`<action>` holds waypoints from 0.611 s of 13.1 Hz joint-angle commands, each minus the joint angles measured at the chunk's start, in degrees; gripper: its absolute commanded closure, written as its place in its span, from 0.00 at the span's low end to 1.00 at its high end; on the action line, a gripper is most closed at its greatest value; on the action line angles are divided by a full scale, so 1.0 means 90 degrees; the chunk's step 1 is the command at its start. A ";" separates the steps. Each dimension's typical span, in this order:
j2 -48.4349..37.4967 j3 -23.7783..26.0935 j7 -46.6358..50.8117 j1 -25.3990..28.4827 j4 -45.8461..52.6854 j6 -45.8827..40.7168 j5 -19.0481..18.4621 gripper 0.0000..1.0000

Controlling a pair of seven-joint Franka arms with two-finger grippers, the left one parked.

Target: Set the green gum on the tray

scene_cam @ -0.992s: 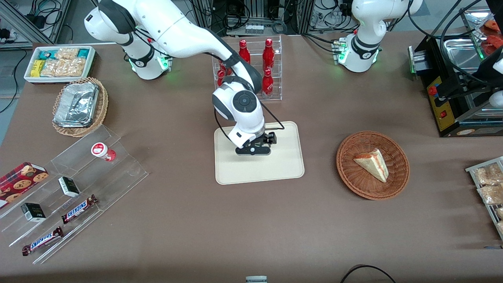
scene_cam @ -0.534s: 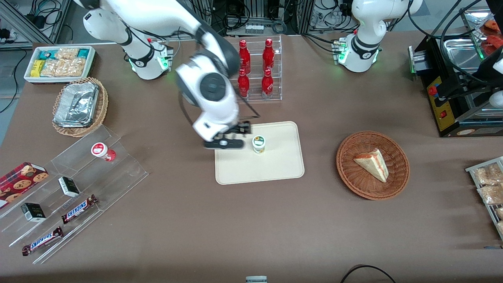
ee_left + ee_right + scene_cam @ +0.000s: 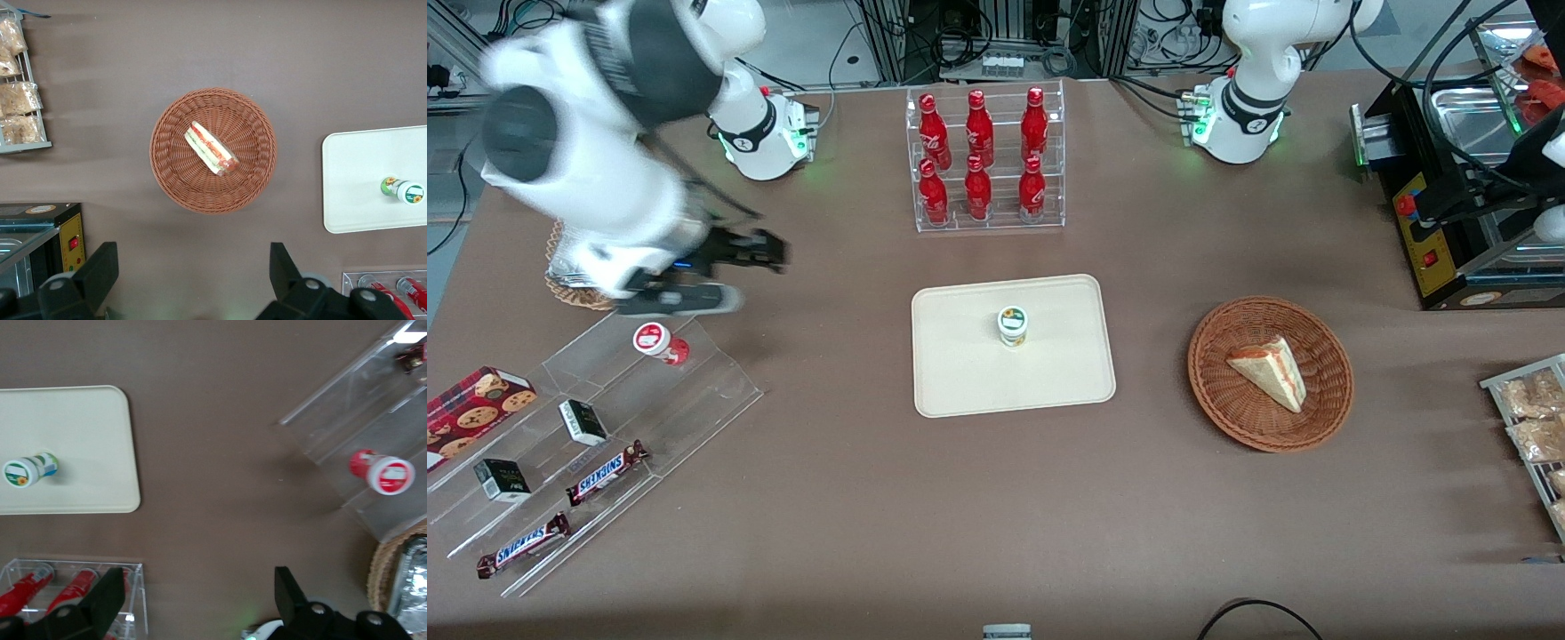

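The green gum (image 3: 1012,326) stands upright near the middle of the cream tray (image 3: 960,378), with its white green-ringed lid up. It also shows in the left wrist view (image 3: 403,191) and in the right wrist view (image 3: 27,471), on the tray (image 3: 80,427) in both (image 3: 353,180). My gripper (image 3: 713,274) is open and empty. It hangs high over the table toward the working arm's end, well away from the tray, above the acrylic stepped stand (image 3: 605,400). Its two dark fingers (image 3: 90,613) stand wide apart, with nothing between them.
A red-and-white lidded bottle (image 3: 660,342) sits on the stepped stand with chocolate bars and small boxes. A clear rack of red cola bottles (image 3: 985,160) stands farther from the camera than the tray. A wicker basket (image 3: 1270,427) with a sandwich lies toward the parked arm's end.
My gripper let go of the green gum on the tray, rose, and swung away toward the working arm's end. The gum stays upright on the tray.
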 commanded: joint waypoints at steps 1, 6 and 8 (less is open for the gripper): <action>-0.0460 0.0075 -0.0562 -0.0818 -0.0241 -0.0231 0.0046 0.00; -0.0783 0.0075 -0.0905 -0.1699 -0.0154 -0.0506 -0.0120 0.00; -0.0793 0.0075 -0.0905 -0.1885 -0.0007 -0.0583 -0.0227 0.00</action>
